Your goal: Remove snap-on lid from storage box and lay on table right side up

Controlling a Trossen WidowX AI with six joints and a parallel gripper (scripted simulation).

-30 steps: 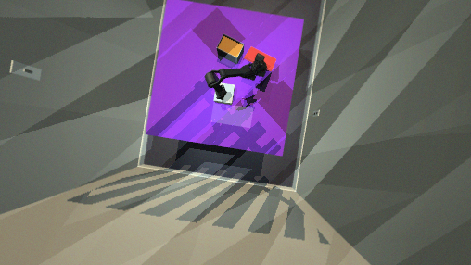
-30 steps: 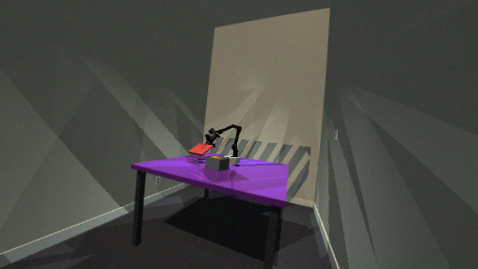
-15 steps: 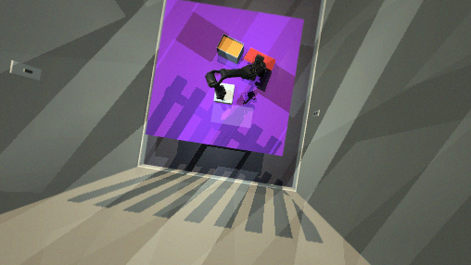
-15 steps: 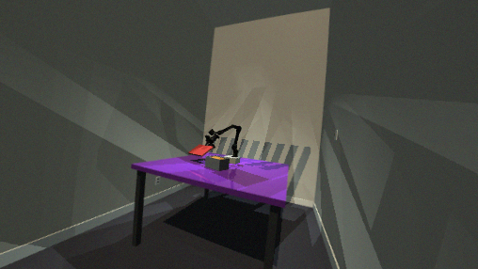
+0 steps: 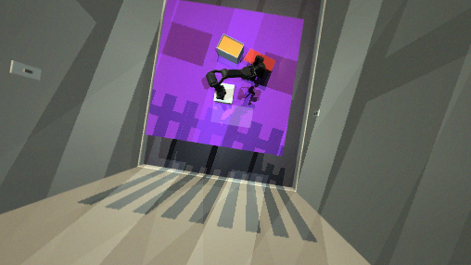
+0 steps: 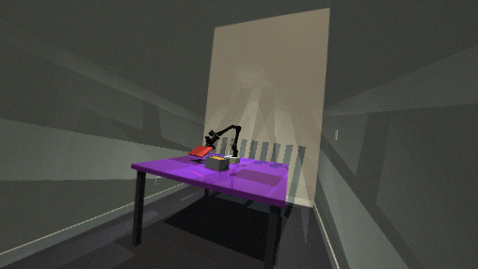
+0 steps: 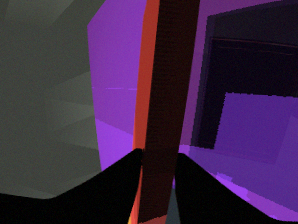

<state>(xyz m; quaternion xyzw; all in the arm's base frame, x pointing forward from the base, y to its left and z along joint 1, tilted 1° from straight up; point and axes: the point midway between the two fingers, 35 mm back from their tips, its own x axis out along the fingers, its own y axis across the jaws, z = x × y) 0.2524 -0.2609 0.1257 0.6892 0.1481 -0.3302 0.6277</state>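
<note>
The red lid (image 5: 251,55) (image 6: 199,150) (image 7: 173,75) is off the box, held in the air and tilted in the exterior view. In the wrist view it is seen edge-on, running up from between the fingers. My gripper (image 5: 260,62) (image 6: 210,144) (image 7: 160,154) is shut on the lid at its edge; the arm partly hides the grip in the top and exterior views. The grey storage box (image 5: 227,56) (image 6: 215,165) stands upright and open on the table, beside the lid, with an orange surface (image 5: 230,45) (image 6: 217,158) showing inside it.
The purple table (image 5: 185,83) (image 6: 165,166) lies below the lid. The arm's base stands on a pale square plate (image 5: 230,98), near the box. Dark shadows fall across the table. A grey wall shows at the left of the wrist view.
</note>
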